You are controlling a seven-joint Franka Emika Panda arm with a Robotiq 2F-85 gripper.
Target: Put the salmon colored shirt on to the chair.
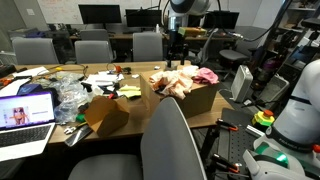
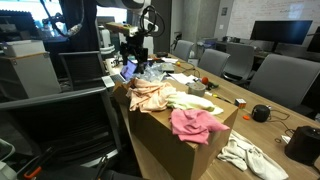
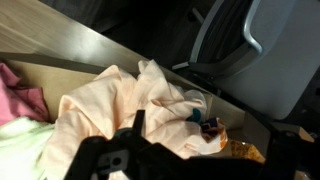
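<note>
A closed cardboard box (image 2: 185, 150) stands on the wooden tabletop (image 2: 270, 135) and is heaped with clothes. The salmon shirt (image 2: 150, 96) lies crumpled on top at one end, with part of it spilling over the box's edge. A bright pink garment (image 2: 195, 125) hangs over the opposite corner, and a pale green piece (image 2: 190, 102) sits between the two, touching both. In the wrist view the salmon shirt (image 3: 120, 110) fills the middle as a rumpled mound. Its longer stretch runs from the lower left up toward the upper right, and a raised fold points at the grey chair (image 3: 235, 40) beyond the table's edge. No collar or sleeve can be made out, so which end is which cannot be told. The gripper (image 1: 175, 52) hangs above the box, apart from the clothes. In the wrist view it is only a dark, blurred shape at the bottom edge, but its fingers are spread apart. A second, smaller cardboard box (image 1: 105, 115) sits further along the tabletop, its contents hidden. In an exterior view a grey chair (image 1: 175, 140) stands at the table's near side, just beside the clothes box.
</note>
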